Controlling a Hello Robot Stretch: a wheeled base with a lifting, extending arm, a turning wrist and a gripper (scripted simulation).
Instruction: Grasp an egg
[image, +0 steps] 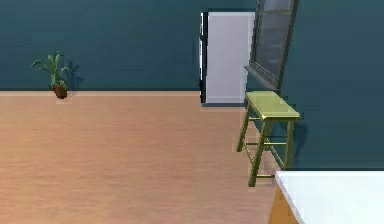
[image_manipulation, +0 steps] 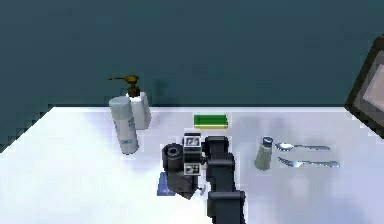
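In the arm side view my arm (image_manipulation: 226, 192) rises from the bottom edge over a white countertop (image_manipulation: 70, 160). Two white marker squares (image_manipulation: 190, 158) sit at its far end, with the gripper (image_manipulation: 170, 162) as a dark rounded body just left of them. I cannot make out the gripper's far end, so I cannot tell whether it holds anything. A pale grey cylinder bottle (image_manipulation: 124, 126) stands up and to the left of the gripper. Behind that bottle is a white pump dispenser (image_manipulation: 138, 102).
A green sponge (image_manipulation: 211, 121) lies at the back of the counter. A small shaker (image_manipulation: 264, 154) and two pieces of cutlery (image_manipulation: 305, 155) are right of the arm. The forward view has wood floor, a potted plant (image: 57, 76), a green stool (image: 268, 122), a white fridge (image: 228, 58) and the counter's corner (image: 330, 196).
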